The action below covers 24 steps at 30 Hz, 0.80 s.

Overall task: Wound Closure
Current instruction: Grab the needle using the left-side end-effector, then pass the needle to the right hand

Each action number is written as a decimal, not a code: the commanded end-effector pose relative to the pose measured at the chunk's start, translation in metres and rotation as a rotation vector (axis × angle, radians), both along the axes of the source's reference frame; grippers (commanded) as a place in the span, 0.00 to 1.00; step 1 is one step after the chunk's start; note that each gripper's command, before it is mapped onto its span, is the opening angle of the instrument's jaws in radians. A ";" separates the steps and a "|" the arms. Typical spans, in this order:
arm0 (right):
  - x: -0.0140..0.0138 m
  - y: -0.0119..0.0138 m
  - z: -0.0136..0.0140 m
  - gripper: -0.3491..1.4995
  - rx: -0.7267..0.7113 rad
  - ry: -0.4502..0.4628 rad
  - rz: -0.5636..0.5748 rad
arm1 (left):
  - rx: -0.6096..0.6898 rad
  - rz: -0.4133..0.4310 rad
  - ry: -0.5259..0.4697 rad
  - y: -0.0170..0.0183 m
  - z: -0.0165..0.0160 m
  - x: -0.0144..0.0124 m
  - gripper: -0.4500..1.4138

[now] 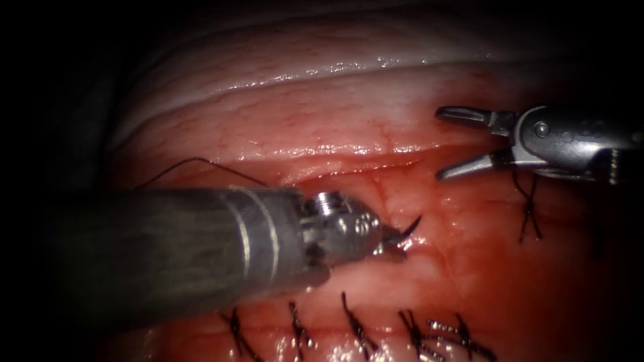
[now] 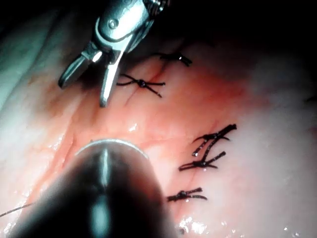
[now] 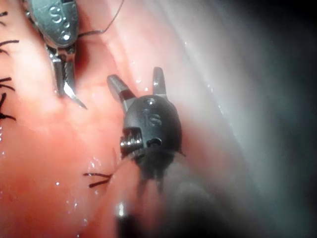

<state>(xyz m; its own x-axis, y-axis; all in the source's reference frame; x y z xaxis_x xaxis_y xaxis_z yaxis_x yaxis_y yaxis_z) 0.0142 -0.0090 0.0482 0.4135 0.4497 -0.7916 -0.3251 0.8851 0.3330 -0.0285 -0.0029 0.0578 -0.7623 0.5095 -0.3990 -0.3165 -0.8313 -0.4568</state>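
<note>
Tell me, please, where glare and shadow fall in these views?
Endoscope view: glare streaks the wet tissue, the edges fall dark; the left hand, shut, holds the needle near its point, clear of the tissue. Right wrist view: the right hand, open and empty, glints.

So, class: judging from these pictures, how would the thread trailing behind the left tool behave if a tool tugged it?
The thread is probably floppy: it lies in a loose arc over the tissue. It likely weighs almost nothing, being hair-thin beside the left tool, which holds the needle. On the wet, glistening tissue it may slide easily.
</note>
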 end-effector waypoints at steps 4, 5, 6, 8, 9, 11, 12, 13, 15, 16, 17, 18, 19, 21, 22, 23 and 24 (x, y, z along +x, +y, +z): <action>0.0008 0.0000 0.0005 0.63 -0.001 0.003 0.000 | 0.007 0.001 -0.007 0.0005 -0.0003 -0.0002 0.00; 0.0008 0.0001 0.0005 0.63 -0.001 0.002 0.000 | 0.000 -0.004 -0.018 0.0007 -0.0006 -0.0001 0.00; 0.0008 0.0001 0.0005 0.63 -0.001 0.002 0.000 | -0.016 -0.007 -0.036 0.0009 -0.0010 0.0001 0.00; 0.0008 0.0001 0.0006 0.62 -0.001 0.002 0.000 | -0.044 -0.013 -0.066 0.0013 -0.0018 0.0004 0.00; 0.0008 0.0001 0.0006 0.61 0.000 0.000 -0.002 | -0.065 -0.013 -0.086 0.0015 -0.0024 0.0007 0.00; 0.0009 0.0003 0.0007 0.59 -0.004 0.005 0.009 | -0.111 0.005 -0.120 0.0018 -0.0033 0.0012 0.00; 0.0009 0.0003 0.0008 0.59 -0.006 0.007 0.014 | -0.134 0.013 -0.143 0.0019 -0.0037 0.0014 0.00; 0.0010 0.0004 0.0008 0.59 -0.009 0.012 0.022 | -0.164 0.027 -0.176 0.0020 -0.0043 0.0018 0.00; 0.0010 0.0005 0.0010 0.58 0.014 0.018 0.041 | -0.209 0.058 -0.243 0.0022 -0.0050 0.0024 0.00; 0.0011 0.0005 0.0010 0.58 0.029 0.024 0.051 | -0.232 0.078 -0.299 0.0023 -0.0054 0.0028 0.00; 0.0011 0.0005 0.0011 0.56 0.061 0.035 0.062 | -0.253 0.097 -0.345 0.0023 -0.0057 0.0032 0.00; 0.0011 0.0005 0.0013 0.53 0.096 0.058 0.079 | -0.279 0.116 -0.387 0.0023 -0.0060 0.0035 0.00; 0.0011 0.0005 0.0014 0.49 0.111 0.071 0.086 | -0.307 0.136 -0.438 0.0022 -0.0063 0.0039 0.00; 0.0012 0.0005 0.0016 0.36 0.172 0.089 0.133 | -0.348 0.159 -0.503 0.0021 -0.0066 0.0044 0.00; 0.0013 0.0006 0.0016 0.34 0.195 0.098 0.153 | -0.381 0.182 -0.543 0.0020 -0.0067 0.0047 0.00; 0.0014 0.0006 0.0017 0.34 0.218 0.112 0.174 | -0.402 0.200 -0.570 0.0019 -0.0067 0.0049 0.00; 0.0015 0.0007 0.0018 0.35 0.250 0.129 0.201 | -0.412 0.213 -0.601 0.0019 -0.0068 0.0050 0.00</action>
<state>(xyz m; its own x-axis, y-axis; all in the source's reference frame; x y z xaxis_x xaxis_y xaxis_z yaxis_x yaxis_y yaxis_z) 0.0147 -0.0082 0.0495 0.1914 0.7087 -0.6790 -0.4285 0.6827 0.5918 -0.0226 -0.0012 0.0504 -0.3782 0.0700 -0.9231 0.0982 -0.9885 -0.1152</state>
